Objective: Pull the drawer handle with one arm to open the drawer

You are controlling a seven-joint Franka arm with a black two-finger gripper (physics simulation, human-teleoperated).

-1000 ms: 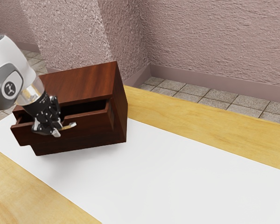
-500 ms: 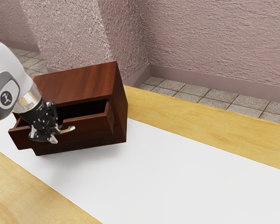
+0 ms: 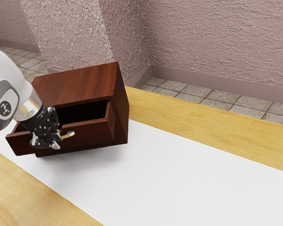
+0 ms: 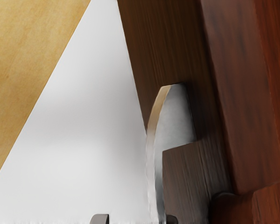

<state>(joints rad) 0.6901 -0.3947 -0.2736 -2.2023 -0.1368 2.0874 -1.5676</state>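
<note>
Hand [image 3: 46,137] sits at the exterior view's left, pressed up to the front of the drawer [image 3: 87,133], at the end of the white arm [image 3: 7,89]. I cannot tell whether it is gripping or merely set about the drawer handle [image 3: 68,135], a pale metal bar whose end pokes out just beside the hand toward the exterior view's right. In the wrist view the same drawer handle [image 4: 152,140] curves as a thin silver arc off the dark wood, close under the hand.

The drawer stands partway out of the brown wooden cabinet [image 3: 80,84], with a dark gap open above its front. The cabinet rests on a white sheet [image 3: 179,179] that covers the middle of the wooden bench [image 3: 212,125]. Nothing lies between hand and handle.

Farther toward the exterior view's right are a tiled floor [image 3: 217,96] and a rough pinkish wall [image 3: 217,37]. The arm's upper part is cut off by the picture's edge, and the hand covers most of the handle.
</note>
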